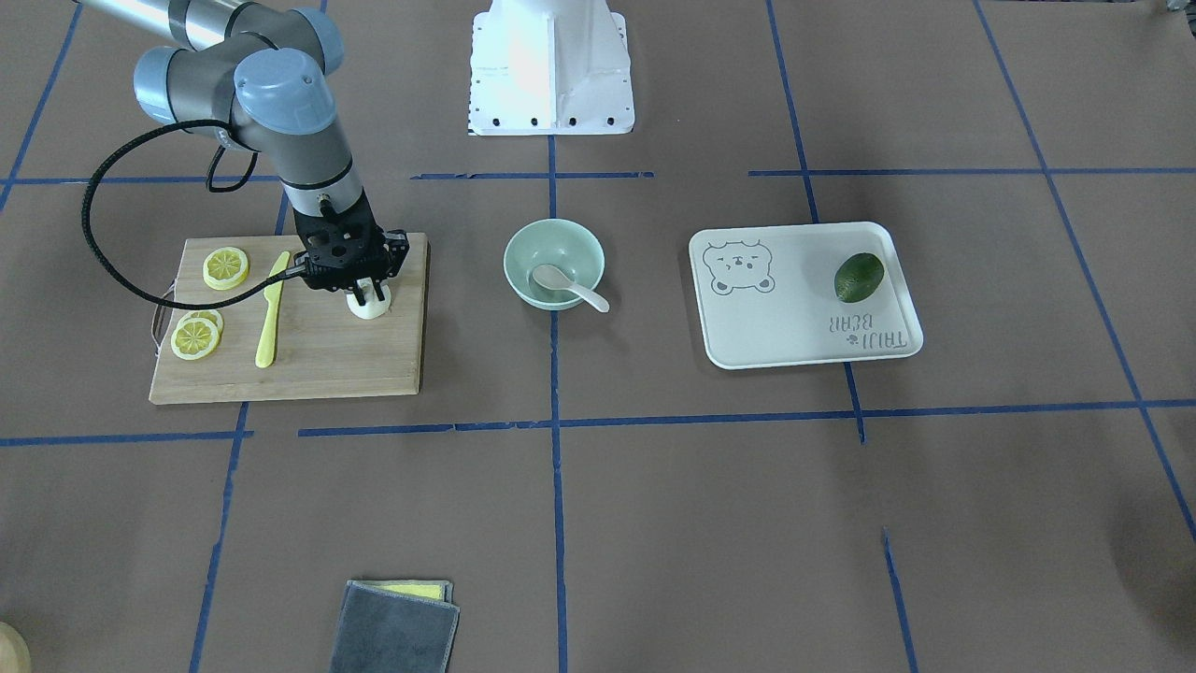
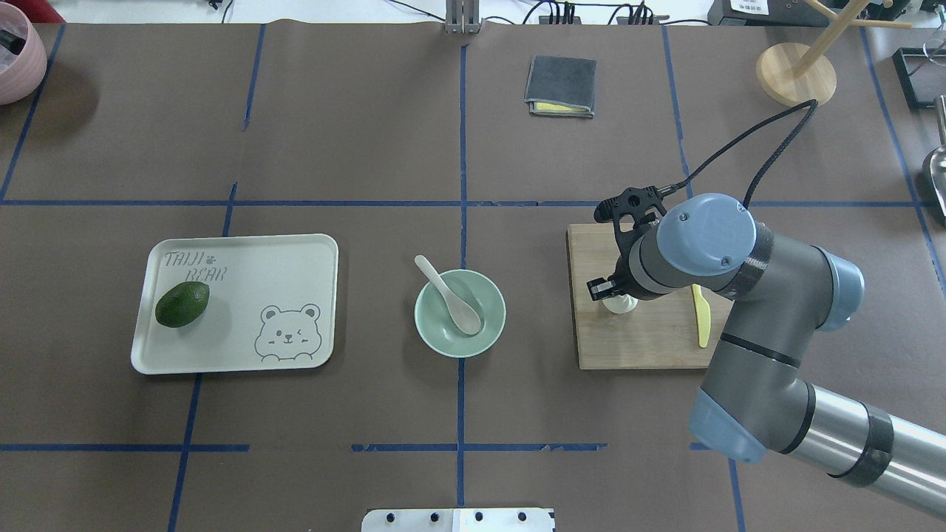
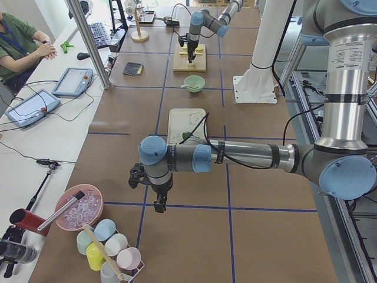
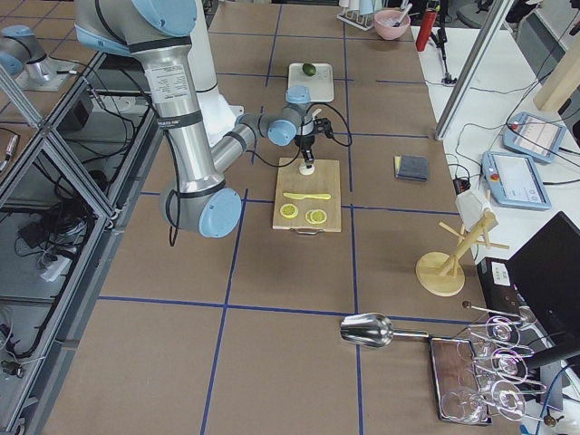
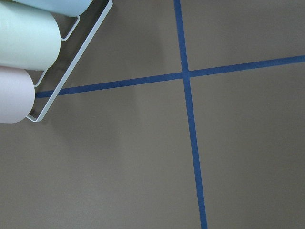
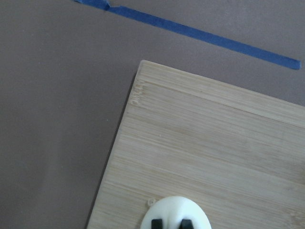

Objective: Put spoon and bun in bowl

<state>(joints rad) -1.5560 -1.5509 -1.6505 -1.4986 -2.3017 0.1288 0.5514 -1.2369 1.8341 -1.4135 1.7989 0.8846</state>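
Since the spoon [image 1: 570, 285] already lies in the bowl [image 1: 561, 238], scoop down and handle propped over the rim, the step in hand is judged to be the pick-up of the bun [image 1: 370, 309].

Exterior front-facing: the bun sits on the cutting board [image 1: 327, 365], near the board edge that faces the bowl. The right gripper [image 1: 369, 297] stands vertically over it, fingertips down on its top.

Overhead exterior: the right wrist covers most of the bun, and only a white sliver shows beneath it. Board and bowl lie apart, with bare table between them.

Exterior left: the left gripper [image 3: 158, 206] hangs above the table, well apart from the work. Its opening cannot be told.

Exterior right: the right arm reaches over the board. Finer detail is too small to read.

Left wrist-mounted: table, tape lines and pastel cups [image 5: 24, 43] only; no fingers show.

Right wrist-mounted: two black fingertips [image 6: 156, 223] sit close together on the bun's crown. The jaws are nearly closed, which reads as a pinch on the pleated top.

Next move: lift straight up until clear of the board, traverse to the bowl, lower beside the spoon, then release. The narrow hold on a soft top may slip, so a slow lift is advised.
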